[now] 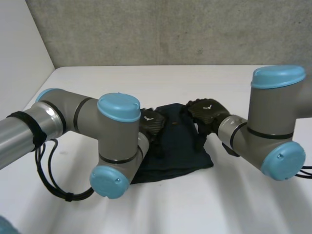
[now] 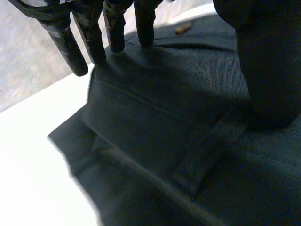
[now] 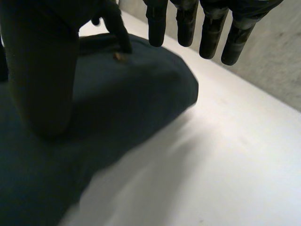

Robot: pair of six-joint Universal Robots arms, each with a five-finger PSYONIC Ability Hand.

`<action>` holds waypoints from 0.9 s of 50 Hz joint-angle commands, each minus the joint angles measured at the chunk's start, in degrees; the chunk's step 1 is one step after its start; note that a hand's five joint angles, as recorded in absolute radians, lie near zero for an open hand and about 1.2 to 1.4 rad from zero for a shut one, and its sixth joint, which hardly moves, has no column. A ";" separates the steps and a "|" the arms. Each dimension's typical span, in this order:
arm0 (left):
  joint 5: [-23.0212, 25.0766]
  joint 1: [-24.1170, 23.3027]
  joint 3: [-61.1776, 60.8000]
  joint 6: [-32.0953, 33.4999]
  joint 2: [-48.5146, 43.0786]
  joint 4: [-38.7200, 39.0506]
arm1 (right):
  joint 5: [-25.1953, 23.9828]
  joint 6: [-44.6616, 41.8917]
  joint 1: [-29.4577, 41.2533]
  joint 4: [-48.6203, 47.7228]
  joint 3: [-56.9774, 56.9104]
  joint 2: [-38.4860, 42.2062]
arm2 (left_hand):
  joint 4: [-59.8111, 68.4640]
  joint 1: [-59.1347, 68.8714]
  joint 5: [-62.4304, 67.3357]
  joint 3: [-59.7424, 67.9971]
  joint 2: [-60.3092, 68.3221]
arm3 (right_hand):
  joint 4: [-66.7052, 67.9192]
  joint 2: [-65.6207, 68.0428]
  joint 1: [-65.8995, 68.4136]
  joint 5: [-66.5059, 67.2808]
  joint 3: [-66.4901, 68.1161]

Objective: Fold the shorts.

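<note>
On the white desk [image 1: 243,204] we see the dark shorts [image 1: 178,146] lying bunched; the left hand [image 1: 152,124] and right hand [image 1: 207,113] rest at opposite side edges, fingers straight, gripping nothing; bare desk lies all round.

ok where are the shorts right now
In the head view the dark shorts lie at the middle of the white table, between the left hand on their left side and the right hand on their right.
</note>
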 commanded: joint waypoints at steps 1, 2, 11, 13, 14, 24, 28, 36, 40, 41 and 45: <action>-3.53 1.71 -0.37 0.62 -0.91 -2.53 | -0.20 -0.12 0.38 -0.02 -2.81 5.58 | -0.26 1.27 -0.18 -0.73 -0.04 | -0.72 -1.91 -0.03 -2.92 -0.31; -3.53 1.71 -0.46 0.79 -0.83 -2.79 | -0.20 -0.21 0.38 -0.02 -2.98 6.10 | -0.10 1.43 -0.02 -0.56 0.13 | -0.72 -1.91 -0.03 -2.92 -0.31; -3.53 1.71 -2.57 2.82 -0.74 -5.61 | 0.77 -6.01 0.47 -0.11 -3.51 10.41 | -0.26 1.27 -0.18 -0.73 -0.04 | -0.72 -1.91 -0.03 -2.92 -0.31; -3.36 1.97 -3.18 2.90 -0.30 -5.61 | 0.77 -6.45 0.47 -0.11 -3.34 10.59 | -0.26 1.27 -0.18 -0.73 -0.04 | -0.72 -1.91 -0.03 -2.92 -0.31; -3.27 2.06 -3.27 2.90 -0.21 -5.70 | 0.77 -6.36 0.47 -0.11 -3.25 10.59 | -0.26 1.27 -0.18 -0.73 -0.04 | -0.72 -1.91 -0.03 -2.92 -0.31; -1.69 2.32 -3.19 3.08 6.90 -5.61 | 0.86 -6.01 0.03 -1.87 -2.46 1.11 | -0.43 1.10 -0.35 -0.89 -0.21 | -0.72 -1.91 -0.03 -2.92 -0.31; -0.28 3.20 -3.71 2.90 13.75 -5.70 | 1.82 -3.21 0.03 -3.80 -2.19 -4.86 | -0.60 0.93 -0.52 -1.06 -0.38 | -0.72 -1.91 -0.03 -2.92 -0.31; 0.86 15.84 -8.72 1.85 32.82 -5.79 | 8.93 5.67 -3.75 -5.12 -1.32 -17.17 | -0.94 0.59 -0.86 -1.40 -0.71 | -0.72 -1.91 -0.03 -2.92 -0.31; 3.41 20.51 -11.27 -0.52 37.93 -6.57 | 12.81 6.12 -6.21 -4.16 -0.44 -21.66 | -0.77 0.76 -0.69 -1.23 -0.54 | -0.72 -1.91 -0.03 -2.92 -0.31; 3.93 21.12 -11.88 -0.96 38.63 -6.92 | 13.16 6.12 -6.48 -3.81 -0.26 -22.10 | -0.77 0.76 -0.69 -1.23 -0.54 | -0.72 -1.91 -0.03 -2.92 -0.31; 5.69 21.92 -12.76 -3.07 39.60 -9.38 | 13.87 6.12 -6.92 -2.05 0.09 -23.16 | -1.27 0.26 -1.19 -1.73 -1.05 | -0.72 -1.91 -0.03 -2.92 -0.31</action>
